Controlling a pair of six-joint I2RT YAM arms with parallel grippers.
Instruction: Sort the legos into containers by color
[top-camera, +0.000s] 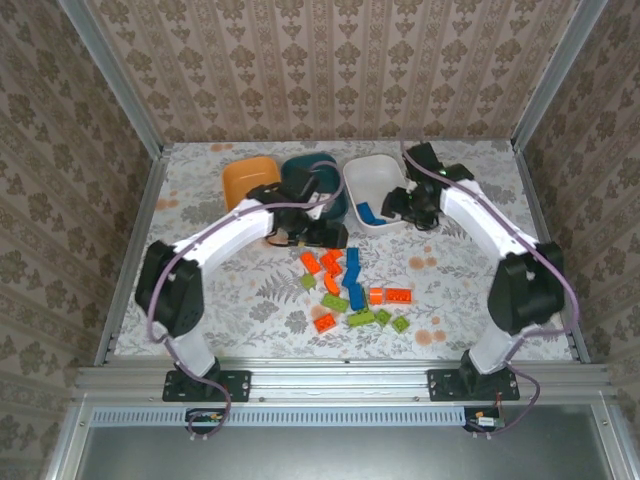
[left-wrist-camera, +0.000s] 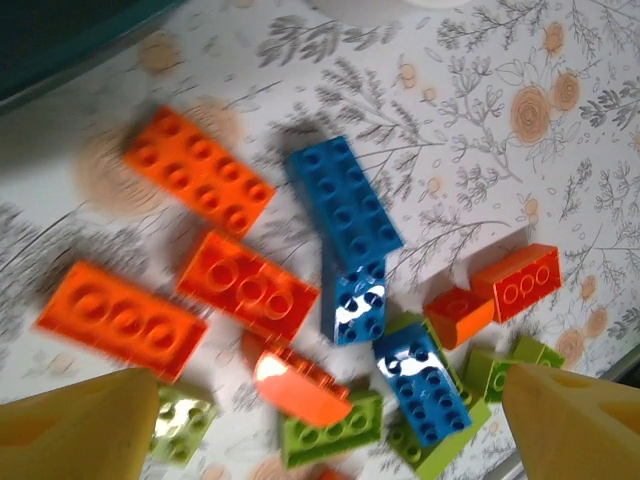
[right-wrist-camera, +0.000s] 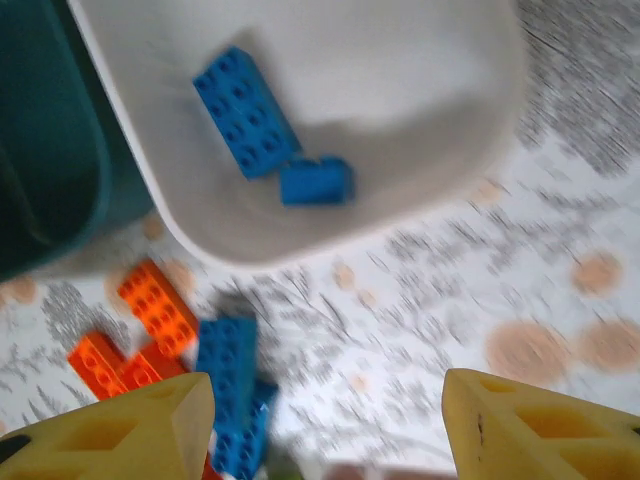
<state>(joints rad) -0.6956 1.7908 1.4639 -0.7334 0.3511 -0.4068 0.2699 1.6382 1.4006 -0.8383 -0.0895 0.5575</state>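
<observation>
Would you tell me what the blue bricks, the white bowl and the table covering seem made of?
The blue bricks look like hard moulded plastic, glossy: crisp studs, white glare spots. The white bowl seems smooth plastic, with a satin sheen and rounded seamless walls. The table covering looks matte and printed, paper or vinyl; I cannot tell which.

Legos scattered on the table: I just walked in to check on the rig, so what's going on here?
Bricks are being sorted into bowls by colour. The right end effector hangs open and empty beside the white bowl, which holds two blue bricks. The left end effector hovers open over the pile of orange, blue and green bricks, gripping nothing. The orange bowl and teal bowl stand further back.
</observation>
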